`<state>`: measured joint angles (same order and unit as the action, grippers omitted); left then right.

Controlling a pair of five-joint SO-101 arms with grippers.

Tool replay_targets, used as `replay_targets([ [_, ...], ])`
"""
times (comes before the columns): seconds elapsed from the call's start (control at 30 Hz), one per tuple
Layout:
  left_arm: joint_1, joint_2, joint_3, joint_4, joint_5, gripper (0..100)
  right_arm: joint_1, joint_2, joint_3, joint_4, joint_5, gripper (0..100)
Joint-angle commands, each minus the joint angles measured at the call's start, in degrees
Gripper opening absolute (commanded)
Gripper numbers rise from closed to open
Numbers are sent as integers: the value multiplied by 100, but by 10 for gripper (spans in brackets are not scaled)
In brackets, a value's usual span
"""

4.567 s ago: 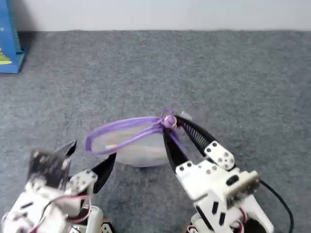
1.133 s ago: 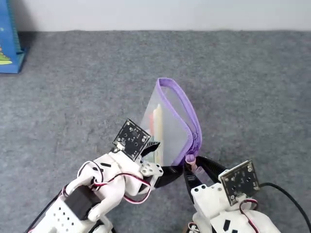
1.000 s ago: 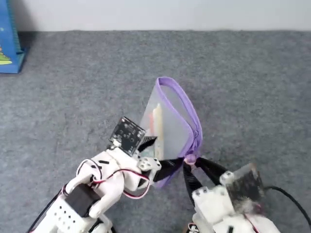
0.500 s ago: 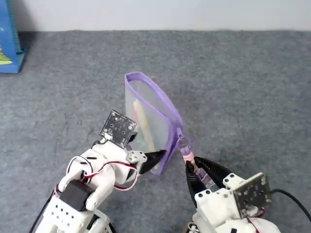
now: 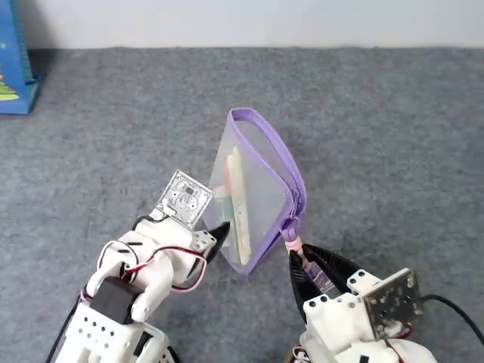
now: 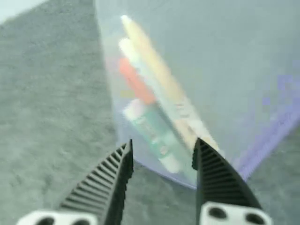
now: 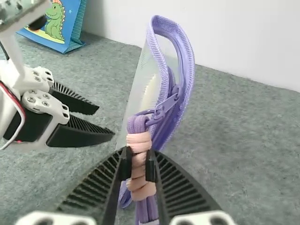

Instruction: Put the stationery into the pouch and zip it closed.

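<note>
The translucent pouch with a purple zip edge stands tilted on the grey mat, and its slider is at the end nearest my right arm. Pens and a glue stick lie inside it. My right gripper is shut on the pink pull cord tied to the slider. My left gripper is open at the pouch's near lower corner, both fingers to its left and neither pressing it. In the right wrist view the left gripper stands apart from the pouch's side.
A blue box with a dinosaur picture stands at the far left against the white wall. Grey mat stretches to the right of the pouch and behind it.
My left gripper has closed partway. The pouch's top swung back to the right. My right gripper kept hold of the pull cord.
</note>
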<state>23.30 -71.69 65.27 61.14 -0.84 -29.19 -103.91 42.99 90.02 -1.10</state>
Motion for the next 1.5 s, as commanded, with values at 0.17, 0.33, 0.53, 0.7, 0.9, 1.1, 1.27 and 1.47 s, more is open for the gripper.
replay_targets([
  [0.17,1160,-9,-1103,835,1697,329,-22,-4,-246,-75,-185,8],
  [0.33,1433,0,-954,316,1837,327,-22,-4,-246,-84,-193,8],
  [0.53,1433,35,-233,-844,1943,324,-22,-4,-264,-84,-308,8],
  [0.7,1433,18,127,-1398,1916,273,-48,-4,-264,-66,-413,8],
  [0.9,853,44,488,-1811,1890,268,-57,-4,-264,-66,-422,8],
  [1.1,290,-9,637,-1618,1530,268,-31,-4,-264,-57,-422,8],
  [1.27,308,-9,629,-1125,1327,268,-22,-4,-264,-66,-422,8],
  [1.47,158,-9,268,-387,1275,268,-22,-4,-255,-66,-422,8],
])
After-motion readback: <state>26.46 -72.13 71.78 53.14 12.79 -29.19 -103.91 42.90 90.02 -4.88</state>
